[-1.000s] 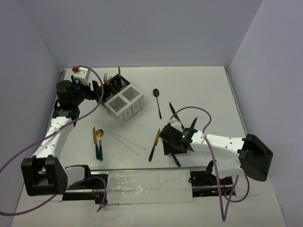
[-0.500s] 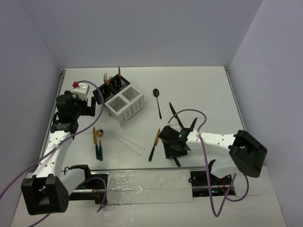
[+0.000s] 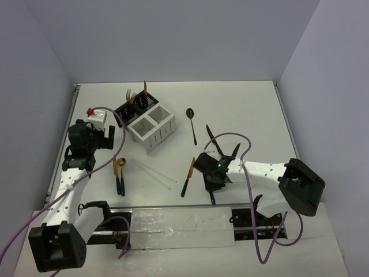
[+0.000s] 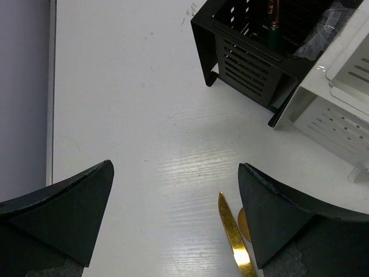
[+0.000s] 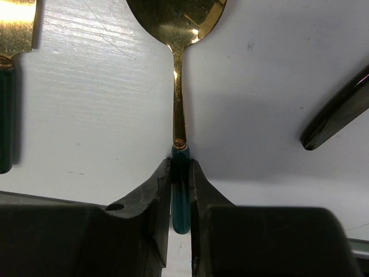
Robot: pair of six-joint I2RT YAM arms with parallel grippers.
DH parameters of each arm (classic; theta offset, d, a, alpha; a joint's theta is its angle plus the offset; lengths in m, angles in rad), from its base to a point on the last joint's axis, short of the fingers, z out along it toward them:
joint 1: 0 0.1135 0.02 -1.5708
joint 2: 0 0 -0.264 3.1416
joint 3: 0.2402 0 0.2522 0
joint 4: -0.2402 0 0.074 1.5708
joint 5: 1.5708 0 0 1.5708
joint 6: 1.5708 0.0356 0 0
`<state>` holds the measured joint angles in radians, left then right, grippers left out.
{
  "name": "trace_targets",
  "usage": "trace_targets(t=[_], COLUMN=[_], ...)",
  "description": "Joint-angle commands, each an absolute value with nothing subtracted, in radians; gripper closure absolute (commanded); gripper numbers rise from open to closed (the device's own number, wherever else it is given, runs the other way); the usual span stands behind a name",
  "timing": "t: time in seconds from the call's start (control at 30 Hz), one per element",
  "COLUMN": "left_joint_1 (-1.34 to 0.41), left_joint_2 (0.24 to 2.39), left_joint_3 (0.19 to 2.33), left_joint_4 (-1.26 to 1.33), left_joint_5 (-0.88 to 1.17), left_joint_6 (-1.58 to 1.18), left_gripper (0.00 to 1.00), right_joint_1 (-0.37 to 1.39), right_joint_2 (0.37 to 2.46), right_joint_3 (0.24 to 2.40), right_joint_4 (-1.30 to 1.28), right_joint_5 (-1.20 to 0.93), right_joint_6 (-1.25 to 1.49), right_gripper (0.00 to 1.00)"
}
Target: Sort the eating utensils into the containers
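My right gripper (image 5: 180, 173) is shut on the dark green handle of a gold spoon (image 5: 177, 34) that lies flat on the table. From above, that gripper (image 3: 212, 176) covers the spoon's bowl. My left gripper (image 4: 176, 213) is open and holds nothing; it hovers over bare table beside the tip of a gold knife (image 4: 233, 236). The black container (image 3: 137, 105) holds several gold utensils. Against it stands the white container (image 3: 151, 128). A gold knife and spoon (image 3: 118, 173), two white chopsticks (image 3: 154, 172), another gold knife (image 3: 188, 176) and a black spoon (image 3: 191, 121) lie loose.
Two black utensils (image 3: 222, 147) lie crossed just behind the right gripper; one end shows in the right wrist view (image 5: 337, 115). A gold-headed utensil (image 5: 14, 23) lies left of the held spoon. A taped plate (image 3: 179, 225) runs along the near table edge.
The right jaws have closed on the spoon's green handle. The left arm has drawn back from the black container toward the near side, its jaws opening wider.
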<state>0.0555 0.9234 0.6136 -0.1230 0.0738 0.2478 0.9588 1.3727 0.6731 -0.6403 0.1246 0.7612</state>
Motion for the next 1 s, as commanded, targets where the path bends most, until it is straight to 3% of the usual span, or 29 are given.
trace_targets(t=[0.0,0.37,0.57,0.63,0.8,0.83,0.97], left_joint_1=[0.067,0.069,0.071,0.071,0.078,0.081,0.084], left_joint_2=[0.901,0.910,0.926,0.930,0.934,0.931,0.937], left_joint_3=[0.595,0.597,0.597,0.597,0.594,0.591,0.584], left_joint_4=[-0.101,-0.100,-0.094,-0.086,-0.066,-0.063,-0.058], left_joint_5=[0.064,0.069,0.064,0.049,0.006,0.005,0.005], left_joint_6=[0.252,0.242,0.241,0.236,0.222,0.224,0.229], left_gripper=[0.01,0.01,0.01,0.01,0.01,0.01,0.01], right_joint_1=[0.957,1.000,1.028,1.029,1.029,1.028,0.993], right_joint_2=[1.370,1.289,1.171,1.119,1.153,1.225,1.484], right_joint_3=[0.664,0.704,0.808,0.857,0.929,0.951,1.145], right_joint_4=[-0.618,-0.589,-0.508,-0.406,0.229,0.403,0.667], right_joint_5=[0.166,0.291,0.488,0.558,0.640,0.659,0.597], right_joint_6=[0.762,0.730,0.675,0.623,0.312,0.220,0.023], right_gripper=[1.00,1.00,1.00,1.00,1.00,1.00,1.00])
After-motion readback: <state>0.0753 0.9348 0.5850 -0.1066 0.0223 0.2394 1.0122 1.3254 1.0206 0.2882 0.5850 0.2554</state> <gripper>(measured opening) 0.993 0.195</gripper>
